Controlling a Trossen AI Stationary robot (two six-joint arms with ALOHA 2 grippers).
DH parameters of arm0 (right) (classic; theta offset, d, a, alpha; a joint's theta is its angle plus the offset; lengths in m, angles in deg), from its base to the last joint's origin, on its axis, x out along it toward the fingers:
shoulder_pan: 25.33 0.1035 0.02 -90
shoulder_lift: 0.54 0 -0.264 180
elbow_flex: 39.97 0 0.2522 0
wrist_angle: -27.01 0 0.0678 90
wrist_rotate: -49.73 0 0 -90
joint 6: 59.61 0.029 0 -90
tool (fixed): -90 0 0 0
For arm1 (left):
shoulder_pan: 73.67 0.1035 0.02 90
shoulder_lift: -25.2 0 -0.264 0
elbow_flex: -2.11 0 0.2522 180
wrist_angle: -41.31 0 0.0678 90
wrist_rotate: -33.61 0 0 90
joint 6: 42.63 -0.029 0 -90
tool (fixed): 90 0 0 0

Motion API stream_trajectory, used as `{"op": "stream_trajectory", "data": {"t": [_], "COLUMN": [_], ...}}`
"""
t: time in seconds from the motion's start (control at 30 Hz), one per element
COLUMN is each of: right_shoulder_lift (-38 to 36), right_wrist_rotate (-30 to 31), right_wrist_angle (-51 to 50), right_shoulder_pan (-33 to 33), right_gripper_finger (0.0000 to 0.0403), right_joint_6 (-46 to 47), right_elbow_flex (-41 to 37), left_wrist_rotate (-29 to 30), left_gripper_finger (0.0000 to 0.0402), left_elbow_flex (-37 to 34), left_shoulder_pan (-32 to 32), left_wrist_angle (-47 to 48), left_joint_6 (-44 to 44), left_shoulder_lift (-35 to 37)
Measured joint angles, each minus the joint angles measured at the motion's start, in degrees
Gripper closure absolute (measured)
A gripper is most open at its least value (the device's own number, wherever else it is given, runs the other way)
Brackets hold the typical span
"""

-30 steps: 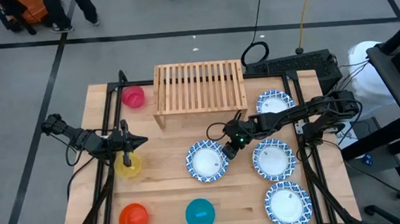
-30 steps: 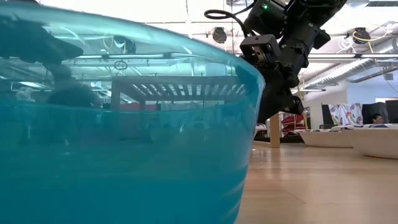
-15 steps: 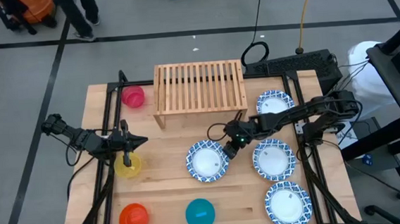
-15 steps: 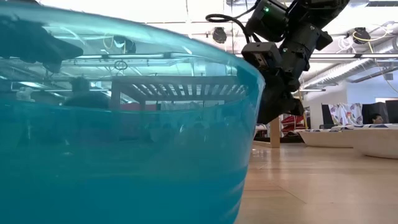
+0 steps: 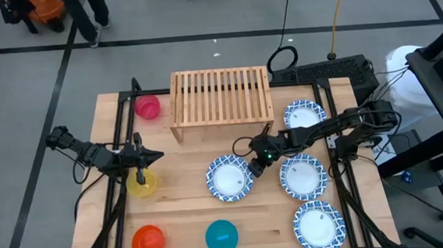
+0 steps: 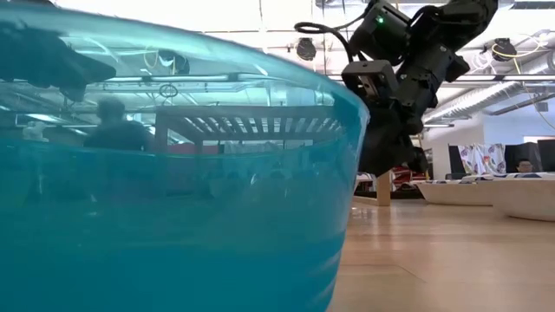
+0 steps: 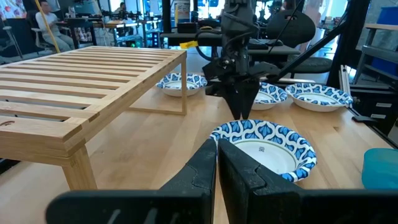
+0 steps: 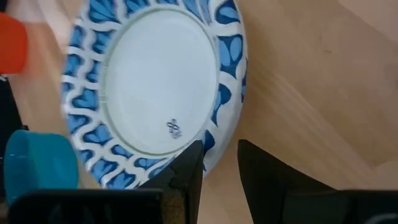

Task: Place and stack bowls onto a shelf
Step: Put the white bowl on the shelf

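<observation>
High view: the right gripper (image 5: pixel 257 162) sits at the rim of a blue-patterned bowl (image 5: pixel 229 177) in front of the wooden shelf (image 5: pixel 220 99); the left gripper (image 5: pixel 141 175) hangs over the yellow bowl (image 5: pixel 143 184)

Right wrist view: fingers part-open, straddling the rim

Left wrist view: fingers almost closed, empty

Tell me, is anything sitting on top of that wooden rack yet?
No. The shelf shows only bare slats from above; all the bowls sit on the table. What lies underneath the slats is mostly covered from overhead.
</observation>
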Motion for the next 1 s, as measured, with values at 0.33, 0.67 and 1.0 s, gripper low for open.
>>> {"op": "stream_trajectory", "data": {"t": [0.33, 0.67, 1.0], "right_shoulder_lift": [0.0, 1.5, 9.3], "right_wrist_rotate": [-0.1, -0.1, -6.2], "right_wrist_angle": [8.8, 8.9, 22.9], "right_shoulder_pan": [0.0, 0.0, 0.3], "right_gripper_finger": [0.031, 0.031, 0.031], "right_joint_6": [-0.1, -0.1, 0.4], "right_elbow_flex": [-2.7, -2.7, -2.7], "left_wrist_rotate": [0.0, 0.0, 0.0], "left_gripper_finger": [0.0378, 0.0378, 0.0378], "left_elbow_flex": [0.0, 0.0, 0.0], "left_shoulder_pan": [0.0, 0.0, 0.0], "left_wrist_angle": [0.0, 0.0, -0.3], "left_joint_6": [0.0, 0.0, -0.2], "left_shoulder_lift": [0.0, 0.0, 0.0]}}
